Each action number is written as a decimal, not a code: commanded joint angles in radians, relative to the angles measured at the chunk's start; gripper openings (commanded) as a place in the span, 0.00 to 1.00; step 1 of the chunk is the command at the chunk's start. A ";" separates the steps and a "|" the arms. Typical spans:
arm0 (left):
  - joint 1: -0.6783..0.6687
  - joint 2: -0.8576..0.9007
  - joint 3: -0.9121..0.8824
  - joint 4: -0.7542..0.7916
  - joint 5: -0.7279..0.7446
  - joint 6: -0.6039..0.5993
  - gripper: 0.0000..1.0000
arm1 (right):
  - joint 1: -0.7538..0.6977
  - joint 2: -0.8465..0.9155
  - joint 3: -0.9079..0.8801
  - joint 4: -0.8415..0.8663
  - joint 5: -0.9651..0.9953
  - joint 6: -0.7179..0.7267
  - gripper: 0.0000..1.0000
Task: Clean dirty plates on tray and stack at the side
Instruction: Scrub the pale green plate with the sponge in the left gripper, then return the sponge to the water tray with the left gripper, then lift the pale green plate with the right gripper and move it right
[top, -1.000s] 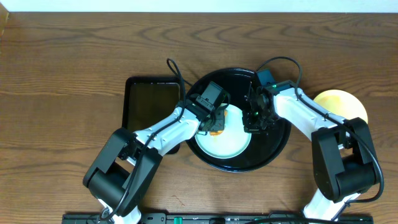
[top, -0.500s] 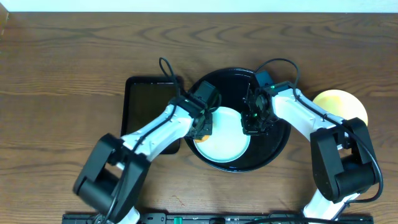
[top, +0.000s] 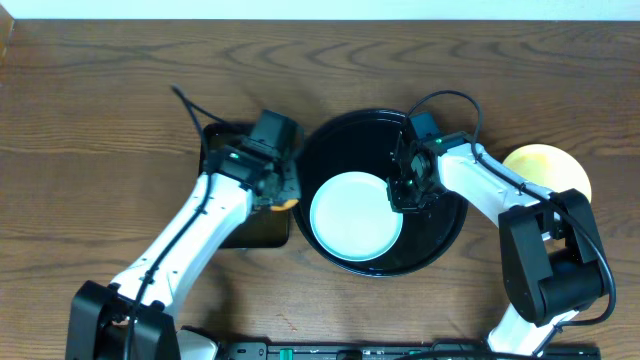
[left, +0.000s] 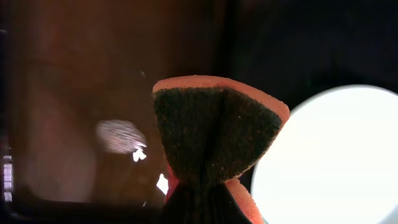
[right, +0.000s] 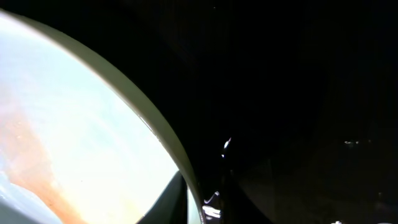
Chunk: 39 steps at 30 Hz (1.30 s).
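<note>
A pale aqua plate (top: 350, 222) lies in the round black tray (top: 440, 232). In the right wrist view the plate (right: 74, 112) shows an orange-brown smear. My right gripper (top: 404, 191) is closing on its right rim (right: 186, 202), one finger over the plate. My left gripper (top: 280, 196) is shut on an orange sponge with a dark scouring face (left: 214, 127). It hangs over the right edge of the rectangular dark tray, left of the plate (left: 329, 165). A pale yellow plate (top: 548, 168) sits on the table at the right. A second aqua plate does not show.
The rectangular dark tray (top: 228, 160) sits just left of the round tray, almost touching it. The right arm's cable (top: 445, 98) loops over the round tray's far rim. Wooden table surrounds everything.
My left arm has swung left with the sponge, from over the plate's left part to the rectangular tray's right edge. The plate now shows whole. The right gripper has stayed at the rim.
</note>
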 joint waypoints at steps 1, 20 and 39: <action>0.058 0.000 -0.018 0.014 -0.014 0.049 0.08 | 0.006 0.016 -0.008 0.010 -0.013 0.002 0.13; 0.244 0.261 -0.056 0.136 -0.007 0.166 0.24 | 0.007 0.020 -0.009 0.005 -0.018 0.002 0.01; 0.253 -0.109 -0.020 -0.022 0.085 0.166 0.53 | 0.005 0.020 -0.009 0.153 0.046 0.088 0.01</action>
